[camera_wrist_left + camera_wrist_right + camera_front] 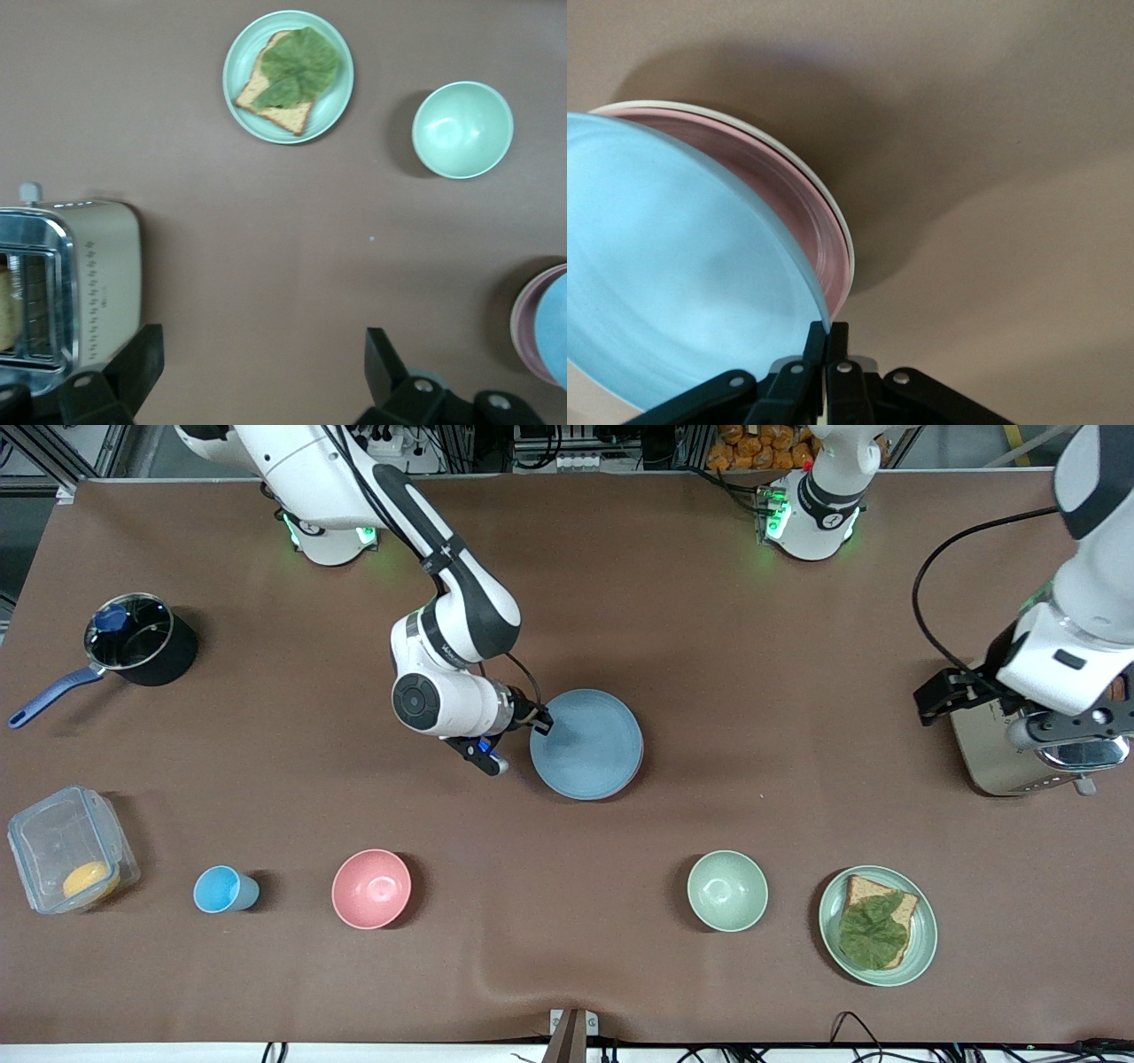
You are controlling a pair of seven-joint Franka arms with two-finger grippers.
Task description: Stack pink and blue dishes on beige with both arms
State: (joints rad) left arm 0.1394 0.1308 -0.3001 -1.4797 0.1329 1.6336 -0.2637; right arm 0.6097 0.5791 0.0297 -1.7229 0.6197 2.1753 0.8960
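The light blue plate sits mid-table, tilted in the right wrist view over the pale pink plate. The pink plate lies on the beige plate, whose pale rim shows beneath it. My right gripper is shut on the blue plate's rim, on the side toward the right arm's end. My left gripper waits open above the table beside the toaster, nothing between its fingers. The left wrist view catches the edges of the blue plate and the pink plate.
A toaster stands at the left arm's end. Nearer the camera are a mint-green plate with toast and lettuce, a green bowl, a pink bowl, a blue cup and a clear container. A black pot sits farther back.
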